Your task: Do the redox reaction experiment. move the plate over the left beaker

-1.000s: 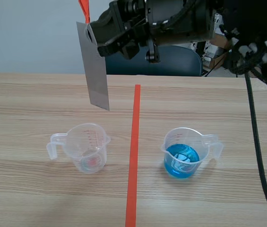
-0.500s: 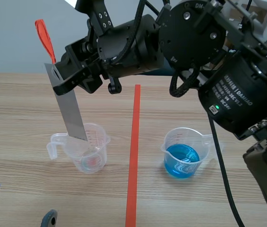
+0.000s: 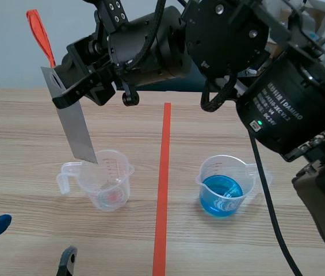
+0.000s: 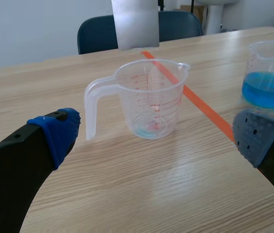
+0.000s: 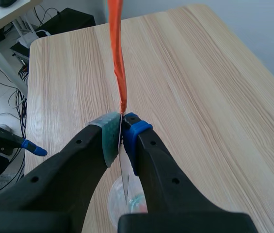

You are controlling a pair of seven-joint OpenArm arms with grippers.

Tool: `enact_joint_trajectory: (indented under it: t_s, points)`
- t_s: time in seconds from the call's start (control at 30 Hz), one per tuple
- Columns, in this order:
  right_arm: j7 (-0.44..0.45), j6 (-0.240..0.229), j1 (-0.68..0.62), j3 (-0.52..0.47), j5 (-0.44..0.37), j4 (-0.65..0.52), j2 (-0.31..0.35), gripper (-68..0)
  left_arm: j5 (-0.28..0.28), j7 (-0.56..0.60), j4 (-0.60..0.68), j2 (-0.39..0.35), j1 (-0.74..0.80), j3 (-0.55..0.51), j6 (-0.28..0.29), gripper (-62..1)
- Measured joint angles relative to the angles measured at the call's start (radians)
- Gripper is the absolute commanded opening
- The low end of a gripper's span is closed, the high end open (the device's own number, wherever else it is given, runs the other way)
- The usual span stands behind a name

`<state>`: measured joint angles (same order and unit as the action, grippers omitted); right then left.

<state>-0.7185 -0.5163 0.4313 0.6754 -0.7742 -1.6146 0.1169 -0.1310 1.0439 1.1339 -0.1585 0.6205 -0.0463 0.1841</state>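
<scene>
The thin grey metal plate [image 3: 75, 126] hangs tilted, its lower edge just above the rim of the clear plastic left beaker [image 3: 109, 183]. I judge it stiff, light and slick; my right claw [image 5: 122, 132] pinches its top edge. My left claw [image 4: 156, 141] gapes empty.

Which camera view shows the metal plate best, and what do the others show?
The scene view: the whole metal plate hangs from the right gripper, its lower end above the left beaker. The left wrist view shows only its lower end above that beaker; the right wrist view shows only its thin edge between the fingers.
</scene>
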Motion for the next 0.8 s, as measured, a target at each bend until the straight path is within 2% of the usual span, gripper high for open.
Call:
enact_joint_trajectory:
  t_s: [0.17, 0.4, 0.5, 0.7, 0.8]
  points:
    - [0.004, -0.002, 0.018, 0.000, 0.024, 0.000, 0.000, -66.9, 0.000, -0.150, 0.000, 0.000, 0.000, 0.000, 0.001, 1.4]
    - [0.029, -0.008, 0.020, 0.000, 0.064, 0.000, 0.000, -66.9, 0.009, -0.148, -0.001, 0.000, 0.000, 0.000, 0.010, 1.4]
    - [0.030, -0.008, 0.020, 0.000, 0.064, 0.000, 0.000, -66.9, 0.011, -0.088, -0.001, 0.000, 0.000, 0.000, 0.010, 1.4]
    - [0.037, -0.008, 0.019, 0.000, 0.064, 0.000, 0.000, -66.9, 0.070, -0.082, -0.001, 0.000, 0.000, 0.000, 0.010, 1.4]
    - [0.037, -0.008, 0.019, 0.000, 0.064, 0.000, 0.000, -66.9, 0.071, -0.082, -0.001, 0.000, 0.000, 0.000, 0.010, 1.4]
